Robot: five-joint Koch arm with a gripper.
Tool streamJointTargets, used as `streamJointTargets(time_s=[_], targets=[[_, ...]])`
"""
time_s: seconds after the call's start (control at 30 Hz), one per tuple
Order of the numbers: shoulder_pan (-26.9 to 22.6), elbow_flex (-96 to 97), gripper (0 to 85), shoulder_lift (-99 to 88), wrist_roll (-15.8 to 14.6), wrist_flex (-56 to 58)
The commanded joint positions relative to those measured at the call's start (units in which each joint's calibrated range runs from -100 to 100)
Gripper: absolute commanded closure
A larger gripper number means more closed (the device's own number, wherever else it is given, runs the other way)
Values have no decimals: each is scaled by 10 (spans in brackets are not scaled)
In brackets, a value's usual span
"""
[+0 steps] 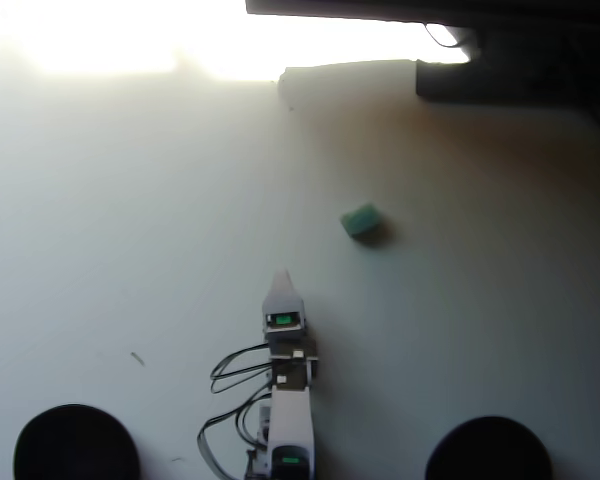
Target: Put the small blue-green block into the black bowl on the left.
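Glare washes out the far edge of the desk (130, 200) in the overhead view, so nothing can be made out in that bright band. Dark shapes at the top right are cut off by the frame and too dim to name. Both bowls are clipped by the bottom edge: only the upper part of the black bowl (75, 440) at lower left and of the second black bowl (490, 448) at lower right shows. Their insides read as flat black, and no contents can be seen in either.

The arm (288, 420) enters from the bottom edge, roughly midway between the two bowls, and reaches straight up the picture. Black cables (230, 385) loop out on its left side. Its hand (282, 276) ends in a single pale point; seen from above the two jaws lie one over the other, so I cannot tell whether they are apart or together. It holds nothing that shows.

The small blue-green block (360, 220) lies on the bare desk, beyond the hand and to its right, clearly apart from it, with a soft shadow on its right side. It is well apart from both bowls, nearer the right one.
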State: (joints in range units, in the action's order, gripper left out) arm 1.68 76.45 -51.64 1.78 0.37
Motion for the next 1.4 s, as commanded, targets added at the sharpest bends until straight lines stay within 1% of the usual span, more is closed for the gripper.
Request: streamJointTargets(time_s=[0.0, 0.37, 0.53, 0.83, 0.87, 0.9, 1.0, 1.17, 1.37], targets=[[-1, 3, 365, 11, -2, 3], [-1, 3, 365, 11, -2, 3], [-20, 3, 365, 11, 3, 2], [-20, -15, 363, 18, 4, 8], [-20, -25, 363, 17, 6, 21], [-20, -47, 357, 17, 12, 53], [-16, -143, 350, 43, 13, 165], [2, -271, 348, 84, 40, 232], [20, -453, 349, 186, 76, 325]])
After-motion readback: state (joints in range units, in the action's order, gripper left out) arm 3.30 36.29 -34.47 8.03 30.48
